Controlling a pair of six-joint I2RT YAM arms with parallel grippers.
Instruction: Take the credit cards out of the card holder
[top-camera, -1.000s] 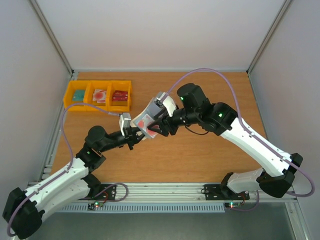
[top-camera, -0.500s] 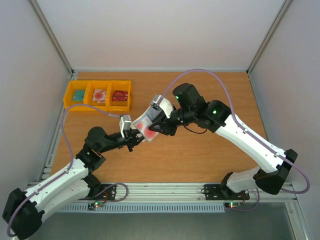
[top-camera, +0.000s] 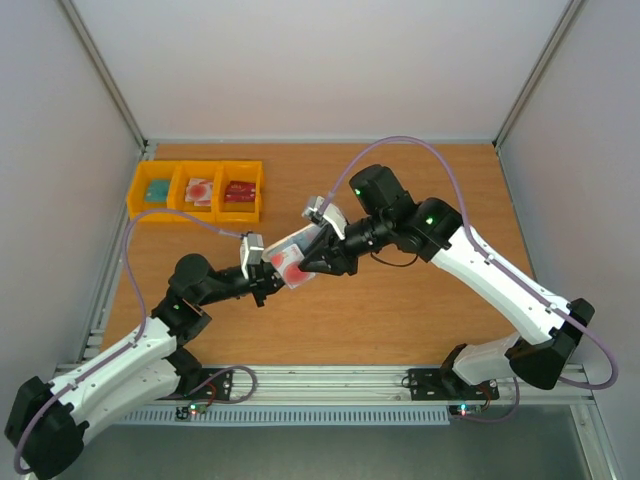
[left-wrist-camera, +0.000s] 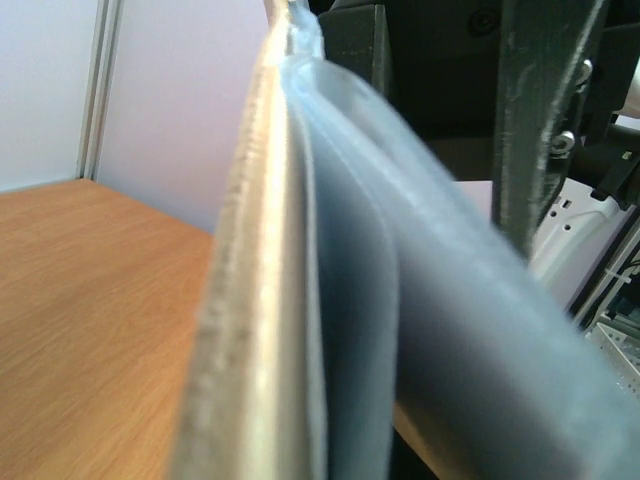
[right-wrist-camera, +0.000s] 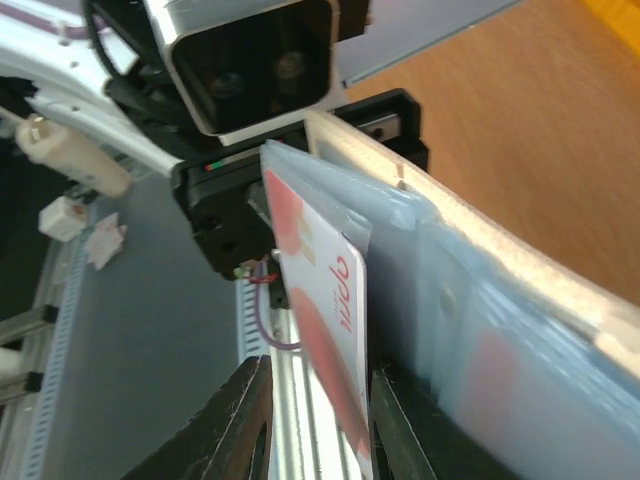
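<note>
The card holder (top-camera: 302, 242) hangs open above the table's middle, cream outside and blue-grey inside. My left gripper (top-camera: 262, 268) is shut on its left end. In the left wrist view the holder (left-wrist-camera: 260, 300) fills the frame edge-on and hides my fingers. A whitish-pink credit card (right-wrist-camera: 325, 300) with red marks sticks halfway out of a clear pocket of the holder (right-wrist-camera: 520, 300). My right gripper (right-wrist-camera: 320, 410) is open around this card; the card lies against one finger, with a gap to the other. From the top, my right gripper (top-camera: 318, 258) meets the holder. A second pinkish card (right-wrist-camera: 500, 380) shows blurred inside another pocket.
Three joined yellow bins (top-camera: 197, 172) stand at the table's back left with small cards inside. Metal frame posts rise at both back corners. The wooden table (top-camera: 400, 320) spreads under both arms. The left arm's wrist camera (right-wrist-camera: 250, 60) sits close behind the holder.
The holder has tipped and sunk slightly toward the left arm. My right wrist has swung lower and closer along the holder. The left arm has barely moved.
</note>
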